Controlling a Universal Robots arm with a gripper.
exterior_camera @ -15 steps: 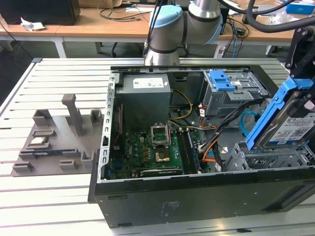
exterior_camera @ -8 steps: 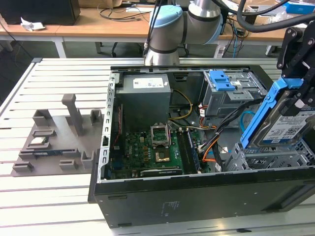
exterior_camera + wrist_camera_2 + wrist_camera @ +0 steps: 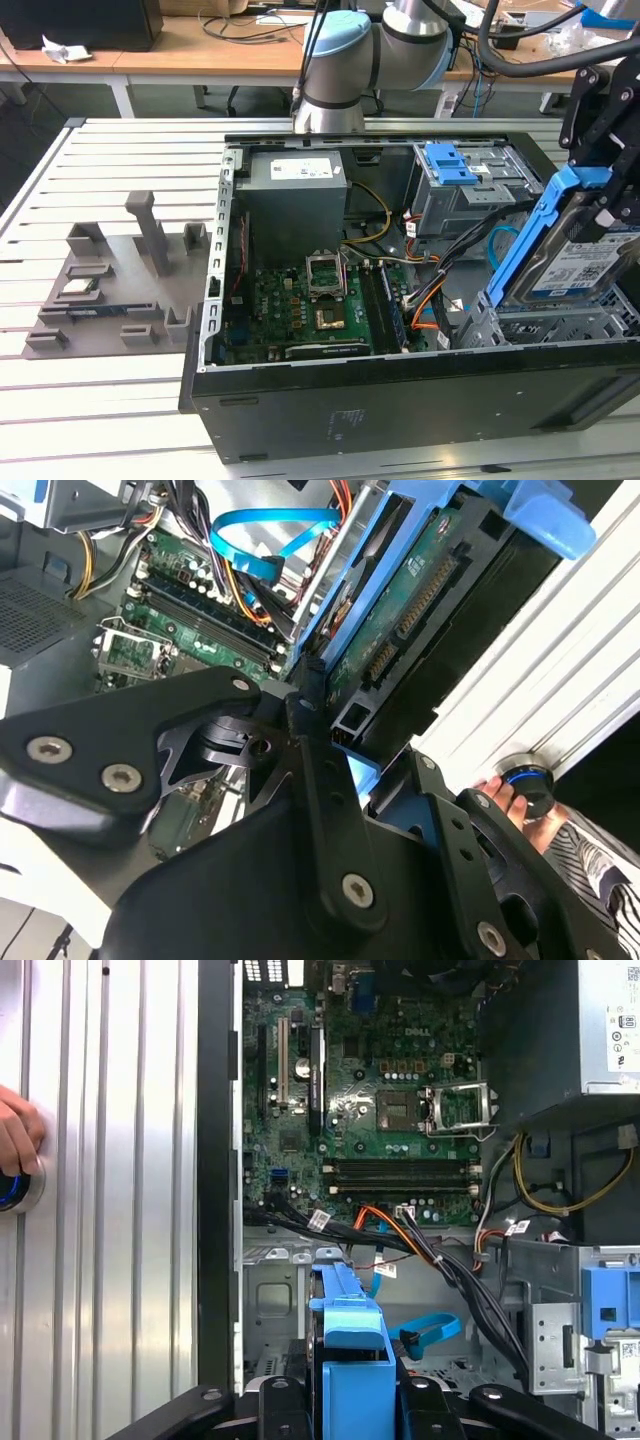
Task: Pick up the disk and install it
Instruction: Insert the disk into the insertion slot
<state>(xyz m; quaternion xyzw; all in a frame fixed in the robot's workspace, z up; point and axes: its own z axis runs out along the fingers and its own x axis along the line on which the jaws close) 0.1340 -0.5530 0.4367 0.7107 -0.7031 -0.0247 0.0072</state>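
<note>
1. The gripper (image 3: 320,750) fills the lower part of the second wrist view, its fingers (image 3: 305,730) clamped on the disk (image 3: 400,600)
2. In the exterior view the disk (image 3: 575,250) hangs tilted at the right edge, above the computer case (image 3: 400,390)
3. Pickup looks done; seating is left, judging by the disk raised clear of the grey bay (image 3: 560,325)
4. A hand (image 3: 15,1135) rests on the worktop (image 3: 110,1210) at the first wrist view's left edge

We see even, bright light from above in the exterior view, with soft shadows inside the open computer case (image 3: 400,300). In both wrist views the slatted counter (image 3: 100,1210) glares nearly white, and the second wrist view's near black linkage looks slightly soft.
</note>
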